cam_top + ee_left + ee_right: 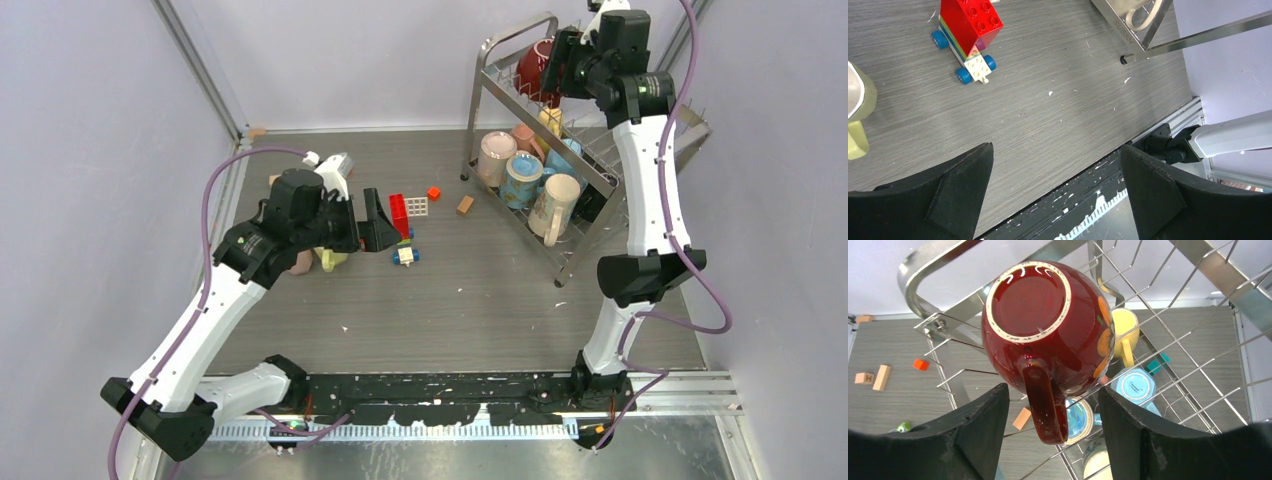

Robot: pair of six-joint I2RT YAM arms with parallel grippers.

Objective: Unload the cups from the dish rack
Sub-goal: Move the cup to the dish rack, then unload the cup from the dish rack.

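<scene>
As I see it, right gripper (1053, 400): jaws wide, empty.
Dark red mug (1048, 325): top tier of dish rack (907, 280), base facing jaws, handle in line with the gap.
Left gripper (1055, 150): wide, far off.

Left pincer (1055, 150) spread, held well above the table, right pincer (1053, 390) spread, raised high
</scene>
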